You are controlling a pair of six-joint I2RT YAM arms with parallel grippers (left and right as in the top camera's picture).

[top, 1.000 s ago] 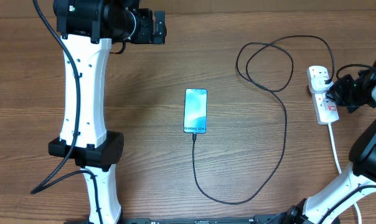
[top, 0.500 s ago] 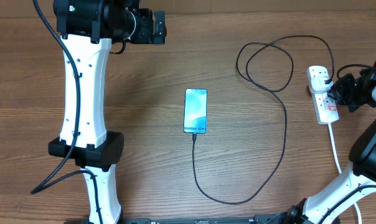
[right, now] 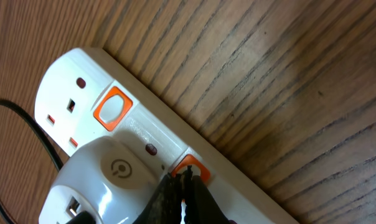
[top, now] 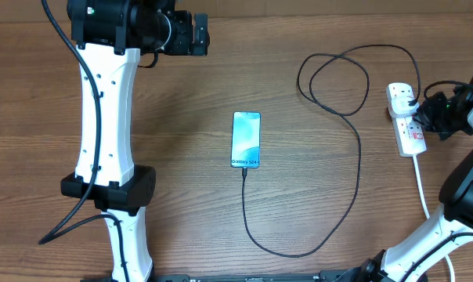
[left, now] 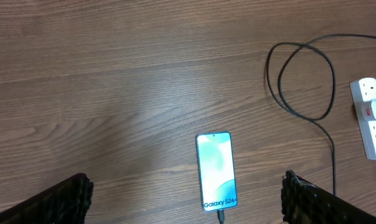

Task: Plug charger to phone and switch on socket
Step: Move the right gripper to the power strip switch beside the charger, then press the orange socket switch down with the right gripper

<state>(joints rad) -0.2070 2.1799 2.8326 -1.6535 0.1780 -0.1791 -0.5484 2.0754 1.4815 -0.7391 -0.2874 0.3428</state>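
Nudging right gripper (jaws closed, empty) fractionally onto 2nd orange switch of socket; finishing last step, with charger already in phone; leaving left gripper open, idle.

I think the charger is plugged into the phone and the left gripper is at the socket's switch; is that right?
Not quite: it is the right gripper, jaws together, at the socket's switch, as the right wrist view shows. The charger does reach the phone's bottom edge.
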